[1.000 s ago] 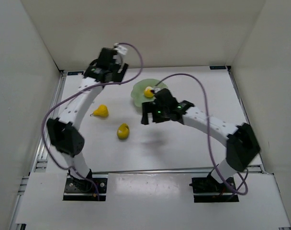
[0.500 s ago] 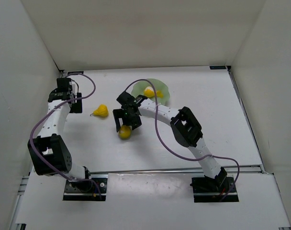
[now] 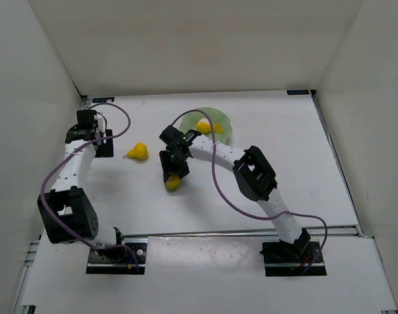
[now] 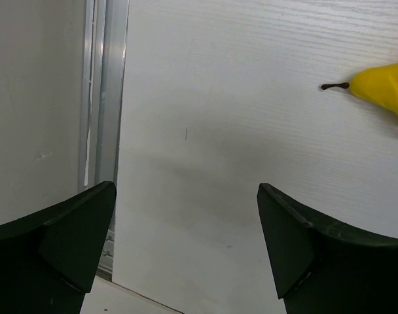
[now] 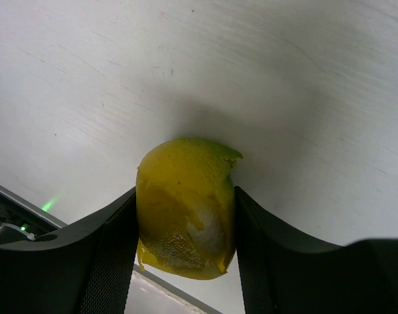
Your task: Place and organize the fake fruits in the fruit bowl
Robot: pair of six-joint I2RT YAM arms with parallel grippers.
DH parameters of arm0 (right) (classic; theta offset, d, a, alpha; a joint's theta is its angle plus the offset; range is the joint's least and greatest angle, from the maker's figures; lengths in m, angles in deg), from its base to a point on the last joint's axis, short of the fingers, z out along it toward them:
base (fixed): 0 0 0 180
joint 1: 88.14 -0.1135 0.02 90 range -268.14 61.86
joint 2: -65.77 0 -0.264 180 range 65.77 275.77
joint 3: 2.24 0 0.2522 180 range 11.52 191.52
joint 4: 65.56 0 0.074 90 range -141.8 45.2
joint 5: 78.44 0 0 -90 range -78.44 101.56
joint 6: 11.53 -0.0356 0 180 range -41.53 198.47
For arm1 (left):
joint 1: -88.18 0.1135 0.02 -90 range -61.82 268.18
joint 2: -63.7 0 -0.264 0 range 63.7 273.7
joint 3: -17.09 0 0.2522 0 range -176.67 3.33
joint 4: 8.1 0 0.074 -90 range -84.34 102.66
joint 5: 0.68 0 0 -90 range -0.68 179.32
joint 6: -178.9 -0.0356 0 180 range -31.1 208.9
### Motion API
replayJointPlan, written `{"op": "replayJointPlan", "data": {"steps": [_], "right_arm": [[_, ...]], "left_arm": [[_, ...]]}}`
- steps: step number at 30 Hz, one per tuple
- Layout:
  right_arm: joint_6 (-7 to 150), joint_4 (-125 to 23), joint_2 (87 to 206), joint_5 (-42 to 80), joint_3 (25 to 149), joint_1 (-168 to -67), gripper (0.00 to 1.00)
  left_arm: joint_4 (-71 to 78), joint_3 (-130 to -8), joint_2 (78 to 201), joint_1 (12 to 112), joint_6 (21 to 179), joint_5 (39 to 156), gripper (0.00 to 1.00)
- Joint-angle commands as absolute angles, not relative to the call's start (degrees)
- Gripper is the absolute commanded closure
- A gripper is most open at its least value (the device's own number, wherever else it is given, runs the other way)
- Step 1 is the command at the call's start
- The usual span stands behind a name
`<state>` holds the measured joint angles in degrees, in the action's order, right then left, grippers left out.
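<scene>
the right gripper (image 5: 186, 226) pinches the yellow-green fruit (image 5: 186, 196), a dark finger pressed against each side of it. in the top view this fruit (image 3: 173, 182) sits just at 8 o'clock of the table (image 3: 297, 137) centre, at 7 o'clock of the fruit bowl (image 3: 226, 127) and apart from it. whether it touches the table cannot be told. the mint bowl lies at 12 o'clock near the far edge, with a yellow-and-white fruit (image 3: 203, 125) inside. the yellow pear (image 3: 138, 152), stem pointing to 9 o'clock, lies on the table at 10 o'clock. the left gripper (image 3: 105, 145) hangs just at 9 o'clock of the pear; in its wrist view the fingers are spread wide around bare table, nothing between them.
</scene>
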<state>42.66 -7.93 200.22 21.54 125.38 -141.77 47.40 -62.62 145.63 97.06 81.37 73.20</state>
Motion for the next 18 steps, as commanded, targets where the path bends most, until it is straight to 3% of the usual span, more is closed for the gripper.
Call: {"op": "replayJointPlan", "data": {"steps": [1,8,10,12,13,15,18], "right_arm": [[44.71,-6.89,190.59,17.56,126.13,-140.00,0.81],[40.51,-7.16,182.57,-3.55,122.79,-130.60,0.76],[39.71,-6.63,184.24,-4.87,124.01,-127.09,0.48],[40.14,-6.10,186.34,-3.74,126.90,-124.36,0.32],[40.76,-6.10,187.13,-3.73,128.14,-123.74,0.14],[42.95,-6.10,189.06,-3.20,130.33,-122.51,0.00],[43.75,-5.58,188.47,-2.59,132.02,-121.89,0.00]], "left_arm": [[46.53,-62.32,143.33,96.80,80.64,74.73,0.00],[46.53,-65.39,147.89,88.99,79.50,73.07,0.00],[46.53,-67.85,150.43,86.87,78.89,73.06,0.00],[47.05,-70.13,152.46,83.97,78.10,73.06,0.00],[47.06,-70.75,154.38,83.27,78.09,73.06,0.00],[47.59,-72.94,156.50,82.21,77.40,76.64,0.00],[51.88,-77.16,161.60,82.20,76.25,82.97,0.00]]}}
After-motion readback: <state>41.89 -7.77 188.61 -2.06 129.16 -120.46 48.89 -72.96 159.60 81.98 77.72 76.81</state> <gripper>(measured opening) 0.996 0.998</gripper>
